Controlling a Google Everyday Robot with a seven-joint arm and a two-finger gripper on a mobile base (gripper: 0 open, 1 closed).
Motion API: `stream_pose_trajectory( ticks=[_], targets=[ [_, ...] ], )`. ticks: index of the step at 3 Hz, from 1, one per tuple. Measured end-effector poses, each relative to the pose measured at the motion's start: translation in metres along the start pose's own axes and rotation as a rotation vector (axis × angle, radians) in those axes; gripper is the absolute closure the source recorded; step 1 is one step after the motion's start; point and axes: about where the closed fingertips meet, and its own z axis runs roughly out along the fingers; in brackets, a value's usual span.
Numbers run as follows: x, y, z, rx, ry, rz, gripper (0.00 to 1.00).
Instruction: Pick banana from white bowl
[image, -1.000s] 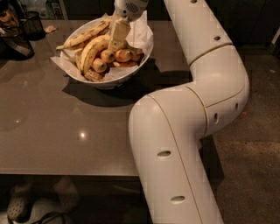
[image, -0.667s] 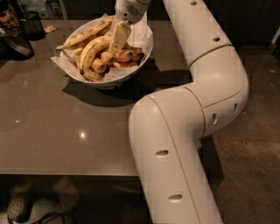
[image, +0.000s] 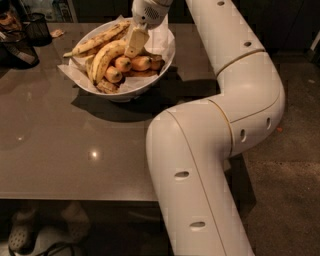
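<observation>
The white bowl (image: 127, 89) stands on the grey table, lined with crumpled white paper. In it lies the large curved yellow banana (image: 104, 59), with a thinner brown-spotted banana (image: 95, 41) behind it and short orange-yellow bananas (image: 139, 63) to its right. My gripper (image: 135, 44) hangs from above over the bowl, its cream fingers pointing down right at the upper right end of the large banana.
A black wire-mesh basket (image: 36, 28) and a dark object (image: 17, 52) stand at the table's far left. My white arm (image: 235, 105) fills the right side. Shoes (image: 22, 232) lie on the floor below the table's near edge.
The gripper stays over the bowl, by the large banana's upper end. The bananas have not visibly moved.
</observation>
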Motion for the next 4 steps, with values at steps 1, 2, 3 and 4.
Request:
stream_pose_trajectory(
  ticks=[1, 2, 3, 4],
  targets=[
    [0.000, 0.002, -0.008, 0.004, -0.008, -0.003, 0.97],
    [-0.010, -0.007, -0.012, 0.050, -0.034, -0.013, 1.00],
    [-0.021, -0.005, -0.031, 0.079, -0.092, -0.028, 1.00],
    [-0.020, 0.000, -0.044, 0.083, -0.157, -0.030, 1.00]
  ],
)
